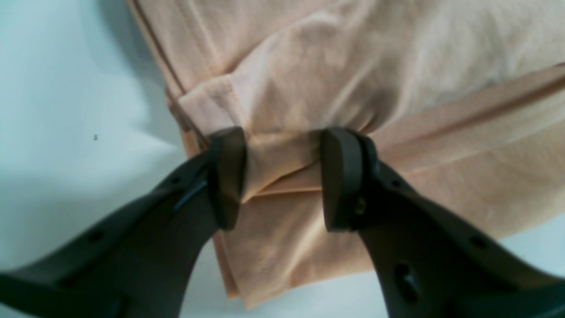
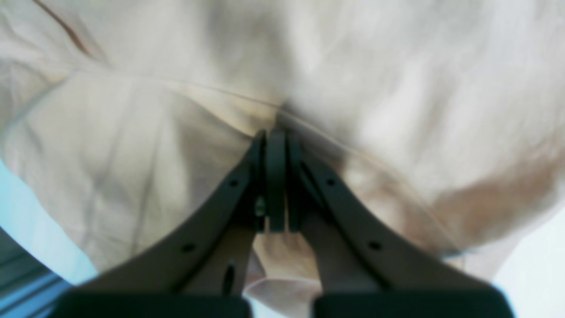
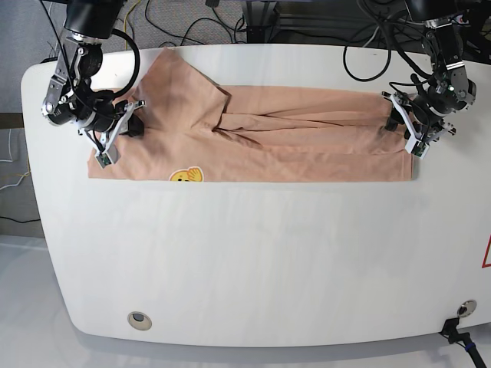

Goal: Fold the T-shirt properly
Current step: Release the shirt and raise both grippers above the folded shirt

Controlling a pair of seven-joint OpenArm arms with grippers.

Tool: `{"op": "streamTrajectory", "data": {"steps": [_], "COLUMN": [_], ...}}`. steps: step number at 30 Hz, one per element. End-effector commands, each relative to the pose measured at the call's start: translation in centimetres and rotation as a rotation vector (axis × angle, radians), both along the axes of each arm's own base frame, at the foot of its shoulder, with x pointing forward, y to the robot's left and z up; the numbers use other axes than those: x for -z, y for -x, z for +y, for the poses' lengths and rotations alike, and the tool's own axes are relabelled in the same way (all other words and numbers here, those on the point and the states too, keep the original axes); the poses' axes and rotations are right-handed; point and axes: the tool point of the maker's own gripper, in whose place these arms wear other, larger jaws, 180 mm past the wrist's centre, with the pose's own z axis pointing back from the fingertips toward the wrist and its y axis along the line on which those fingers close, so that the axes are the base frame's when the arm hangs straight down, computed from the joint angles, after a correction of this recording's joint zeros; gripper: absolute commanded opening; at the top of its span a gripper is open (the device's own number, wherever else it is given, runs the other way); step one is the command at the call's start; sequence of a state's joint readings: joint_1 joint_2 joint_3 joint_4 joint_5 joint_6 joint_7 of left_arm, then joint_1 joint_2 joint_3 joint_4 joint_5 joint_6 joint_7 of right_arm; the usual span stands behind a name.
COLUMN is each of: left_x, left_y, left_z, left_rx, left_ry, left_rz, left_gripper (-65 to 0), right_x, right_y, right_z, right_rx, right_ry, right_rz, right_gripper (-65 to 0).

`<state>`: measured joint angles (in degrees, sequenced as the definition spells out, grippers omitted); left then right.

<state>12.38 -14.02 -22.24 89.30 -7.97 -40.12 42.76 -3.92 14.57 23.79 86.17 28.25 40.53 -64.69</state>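
The salmon-peach T-shirt (image 3: pixel 291 138) lies stretched across the back half of the white table (image 3: pixel 253 253), partly folded lengthwise, its yellow print (image 3: pixel 186 176) near the front edge at the left. My right gripper (image 3: pixel 126 124) is at the shirt's left end. In the right wrist view it (image 2: pixel 276 132) is shut, with a pinch of the cloth (image 2: pixel 132 154) between its tips. My left gripper (image 3: pixel 406 126) is at the shirt's right end. In the left wrist view it (image 1: pixel 282 176) stands open, with a bunched fold of the shirt (image 1: pixel 309 66) between its fingers.
Cables and dark equipment (image 3: pixel 253 19) lie behind the table's far edge. A round grommet (image 3: pixel 138 318) sits near the front left corner. The table's rounded edges run close to both arms.
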Motion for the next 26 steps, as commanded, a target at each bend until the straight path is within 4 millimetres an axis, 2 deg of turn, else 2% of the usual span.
{"op": "streamTrajectory", "data": {"steps": [1,6,8,13,15,19,26], "left_x": [0.2,-3.2,-3.8,-4.5,-5.6,-7.5,-7.7], "left_y": [1.0,-1.1,-1.7,-2.3,-2.5,-3.1,-3.1], "left_z": [1.3,0.8,0.7,0.9,1.8,1.6,1.5], "left_rx": [0.005,0.037,0.039,0.034,0.01,0.021,0.023], "left_ry": [-0.083,-0.123,-0.128,-0.133,-0.15,-0.174,-0.178], "left_rz": [0.063,-0.043,-0.063,-0.087,-0.117,-0.173,-0.178], "left_gripper": [-38.1,-38.1,-38.1,-38.1,-38.1,-38.1,-38.1], "right_x": [0.9,-1.1,-2.2,-5.5,-6.6,-8.7,-8.6], "right_y": [1.1,-1.1,-1.9,-3.3,-3.6,-4.2,-3.8], "right_z": [-0.9,0.5,0.8,1.3,1.4,1.7,1.8], "right_rx": [-0.007,-0.003,-0.01,-0.049,-0.065,-0.089,-0.091], "right_ry": [0.061,-0.042,-0.057,-0.01,0.013,0.05,0.052], "right_rz": [0.07,-0.013,-0.054,-0.159,-0.188,-0.257,-0.251], "right_gripper": [-65.0,-65.0,-65.0,-65.0,-65.0,-65.0,-65.0]}}
